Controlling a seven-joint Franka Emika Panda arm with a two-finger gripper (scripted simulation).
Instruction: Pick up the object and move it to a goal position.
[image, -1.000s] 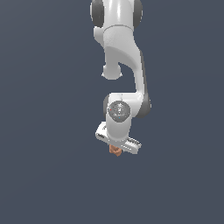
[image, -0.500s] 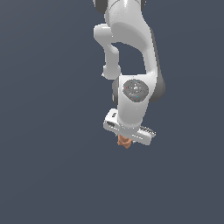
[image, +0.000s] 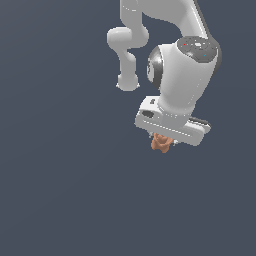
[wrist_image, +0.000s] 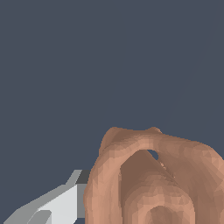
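**A:** so where's the object (image: 161, 143) sitting right now?

**B:** it's hanging right under the white gripper (image: 162, 141), tucked between the fingers. Orange-brown, lumpy, and way smaller than the hand. Nothing but plain dark grey-blue backdrop all around it.

**A:** gripper actually clamping it?

**B:** looks that way, jaws are spread wide around it. In the wrist view the object (wrist_image: 153, 179) is filling a big chunk of the picture, folds and a little hole showing, with 1 grey-white finger (wrist_image: 61, 205) pressing against its side.

**A:** and the arm?

**B:** the arm (image: 170, 45) is coming down from the top of the exterior view, wrist pointing downward.
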